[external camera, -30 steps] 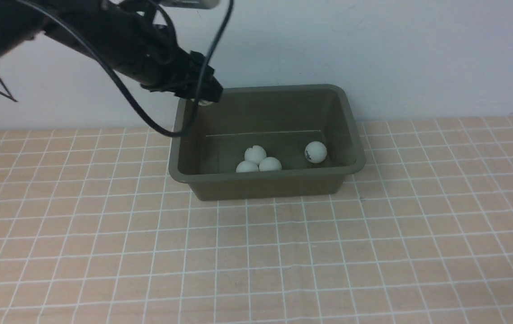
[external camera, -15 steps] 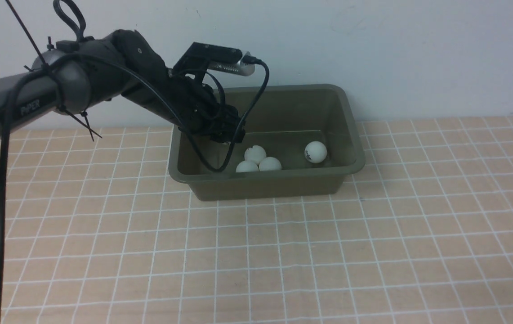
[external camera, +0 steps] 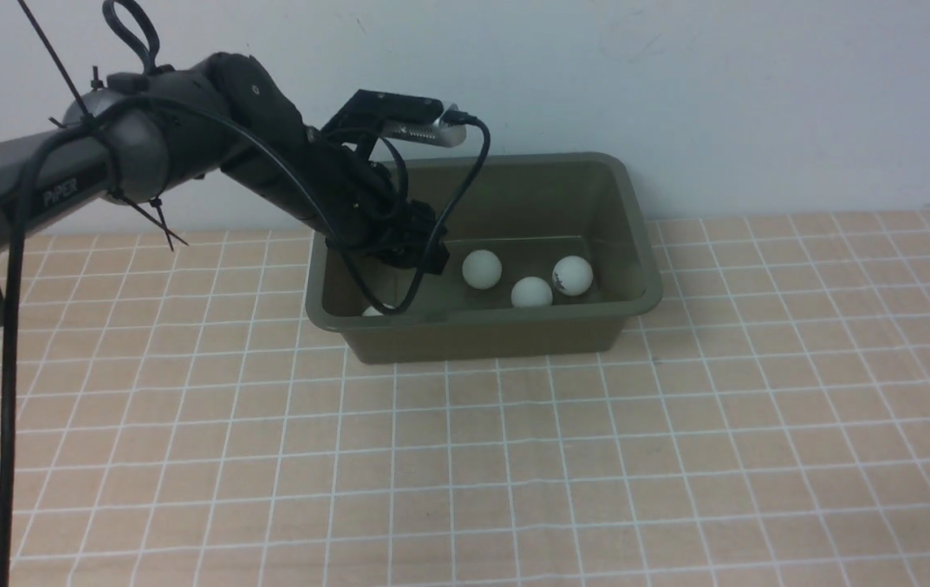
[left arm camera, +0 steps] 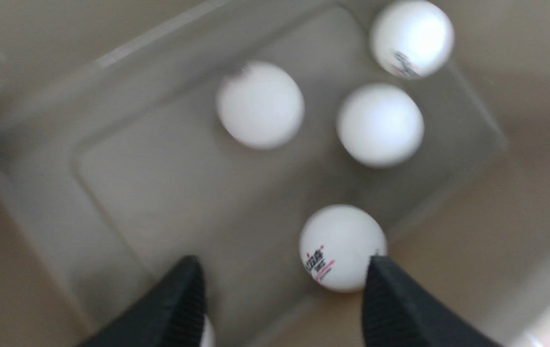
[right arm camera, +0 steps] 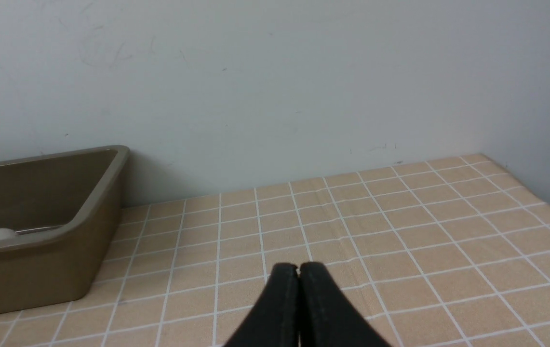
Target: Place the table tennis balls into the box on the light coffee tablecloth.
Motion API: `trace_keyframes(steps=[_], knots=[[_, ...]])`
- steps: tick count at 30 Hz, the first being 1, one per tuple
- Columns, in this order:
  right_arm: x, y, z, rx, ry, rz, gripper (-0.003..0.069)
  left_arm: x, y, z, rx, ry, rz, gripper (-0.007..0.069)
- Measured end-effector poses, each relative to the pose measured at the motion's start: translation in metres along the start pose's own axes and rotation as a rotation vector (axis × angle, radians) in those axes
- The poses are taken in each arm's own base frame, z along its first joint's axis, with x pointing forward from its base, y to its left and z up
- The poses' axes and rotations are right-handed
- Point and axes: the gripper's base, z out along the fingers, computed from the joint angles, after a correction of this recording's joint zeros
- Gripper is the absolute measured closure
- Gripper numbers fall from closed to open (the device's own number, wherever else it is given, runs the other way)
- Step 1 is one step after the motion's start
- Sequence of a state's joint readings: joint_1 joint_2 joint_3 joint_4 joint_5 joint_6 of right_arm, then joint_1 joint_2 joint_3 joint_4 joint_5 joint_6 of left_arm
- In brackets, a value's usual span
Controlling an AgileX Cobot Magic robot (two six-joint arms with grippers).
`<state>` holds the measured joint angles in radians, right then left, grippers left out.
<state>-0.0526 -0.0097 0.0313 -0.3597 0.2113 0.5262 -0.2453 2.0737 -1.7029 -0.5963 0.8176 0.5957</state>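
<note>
Your left tool point(left arm camera: 282, 284) now hangs open and empty inside the box point(external camera: 636, 212), its ball point(left arm camera: 340, 248) dropped below, scattering the others.

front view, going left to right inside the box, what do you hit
left gripper → ball → ball → ball with dark logo → right wall of the box
</note>
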Motion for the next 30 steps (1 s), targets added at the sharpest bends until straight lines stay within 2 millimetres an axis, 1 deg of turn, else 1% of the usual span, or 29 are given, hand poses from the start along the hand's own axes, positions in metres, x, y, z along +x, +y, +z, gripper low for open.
trace_keyframes(steps=[1,2,3,4,5,6,8,9,10,11,12,14,15,18,20,23,26,28,30], knots=[[0.000,0.000,0.000,0.000,0.000,0.000,0.0671,-0.002,-0.003,-0.005,0.009,0.004,0.005,0.0328],[0.000,0.000,0.000,0.000,0.000,0.000,0.0671,-0.006,-0.010,-0.020,0.021,-0.001,0.023,0.0404],[0.000,0.000,0.000,0.000,0.000,0.000,0.0671,-0.009,-0.016,-0.033,0.028,-0.012,0.037,0.0449],[0.000,0.000,0.000,0.000,0.000,0.000,0.0671,-0.012,-0.024,-0.048,0.038,-0.019,0.053,0.0522],[0.000,0.000,0.000,0.000,0.000,0.000,0.0671,-0.013,-0.027,-0.055,0.040,-0.026,0.060,0.0547],[0.000,0.000,0.000,0.000,0.000,0.000,0.0671,-0.017,-0.036,-0.075,0.041,-0.052,0.084,0.0614],[0.000,0.000,0.000,0.000,0.000,0.000,0.0671,-0.023,-0.053,-0.113,0.037,-0.111,0.127,0.0669],[0.000,0.000,0.000,0.000,0.000,0.000,0.0671,-0.025,-0.064,-0.137,0.032,-0.156,0.152,0.0684],[0.000,0.000,0.000,0.000,0.000,0.000,0.0671,-0.025,-0.073,-0.157,0.027,-0.196,0.170,0.0689],[0.000,0.000,0.000,0.000,0.000,0.000,0.0671,-0.026,-0.079,-0.169,0.029,-0.223,0.174,0.0692],[0.000,0.000,0.000,0.000,0.000,0.000,0.0671,-0.025,-0.089,-0.189,0.031,-0.265,0.182,0.0693],[0.000,0.000,0.000,0.000,0.000,0.000,0.0671,-0.020,-0.110,-0.227,0.048,-0.333,0.189,0.0693],[0.000,0.000,0.000,0.000,0.000,0.000,0.0671,-0.017,-0.117,-0.241,0.053,-0.358,0.194,0.0693],[0.000,0.000,0.000,0.000,0.000,0.000,0.0671,0.005,-0.152,-0.302,0.080,-0.449,0.248,0.0693],[0.000,0.000,0.000,0.000,0.000,0.000,0.0671,0.012,-0.160,-0.315,0.089,-0.468,0.265,0.0693],[0.000,0.000,0.000,0.000,0.000,0.000,0.0671,0.033,-0.182,-0.350,0.105,-0.521,0.313,0.0693],[0.000,0.000,0.000,0.000,0.000,0.000,0.0671,0.052,-0.198,-0.377,0.093,-0.587,0.369,0.0693],[0.000,0.000,0.000,0.000,0.000,0.000,0.0671,0.061,-0.204,-0.389,0.064,-0.614,0.421,0.0693],[0.000,0.000,0.000,0.000,0.000,0.000,0.0671,0.067,-0.204,-0.394,0.007,-0.614,0.464,0.0693]])
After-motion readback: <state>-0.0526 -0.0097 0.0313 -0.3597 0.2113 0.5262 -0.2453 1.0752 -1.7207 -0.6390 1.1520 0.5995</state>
